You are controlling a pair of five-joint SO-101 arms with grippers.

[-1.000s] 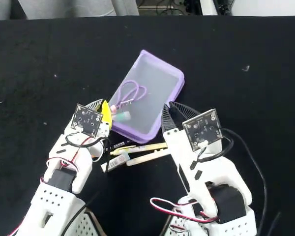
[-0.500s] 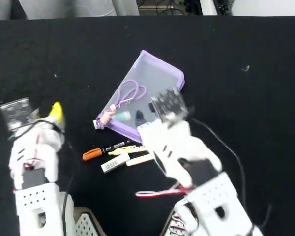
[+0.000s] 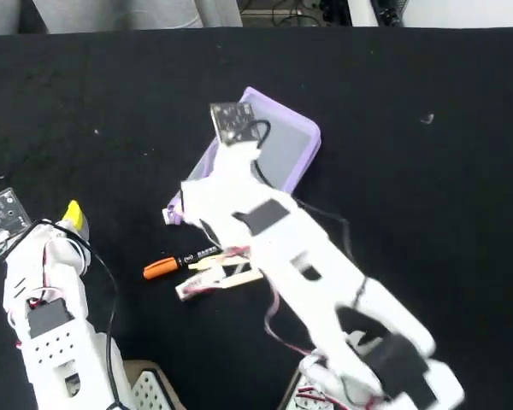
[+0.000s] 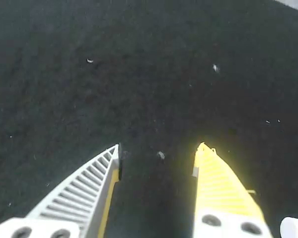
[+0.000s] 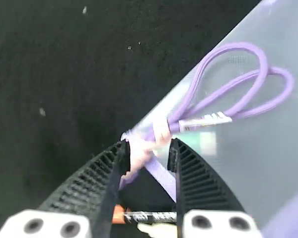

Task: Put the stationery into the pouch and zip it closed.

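Right pincer (image 5: pixel 148 146) is standing narrowly spread, its two black ribbed fingers (image 5: pixel 102 173) above the near left corner of the purple pouch (image 3: pixel 292 147); a pink tab (image 5: pixel 141 151) at that corner is lying below the slim gap between them, touching neither finger; the right arm (image 3: pixel 274 239) is stretching from the near right across the middle of the black counter (image 3: pixel 410 85), covering the pouch's left part in the high view. Left pincer (image 4: pixel 159 146) is hanging wide apart, a white ribbed finger (image 4: pixel 84 191) on one side and a yellow finger (image 4: pixel 221 188) on the other, with bare counter showing between them; it is holding nothing and touching nothing; it is sitting at the near left of the counter, well apart from the pouch and from the stationery (image 3: pixel 214 266). The pouch is lying flat near the middle of the counter, turned at an angle, its translucent face upward; a purple cord loop (image 5: pixel 238 82) is lying across that face, running out from the corner by the right pincer; whether the loop is inside or on top I cannot tell. The stationery is lying outside the pouch, on the counter just near of it; an orange-capped marker (image 3: pixel 181 261) is lying leftmost, pale cream sticks (image 3: pixel 235 272) are lying against one another just beside it, and a small white labelled piece (image 3: pixel 192 289) is sitting at their near left end.
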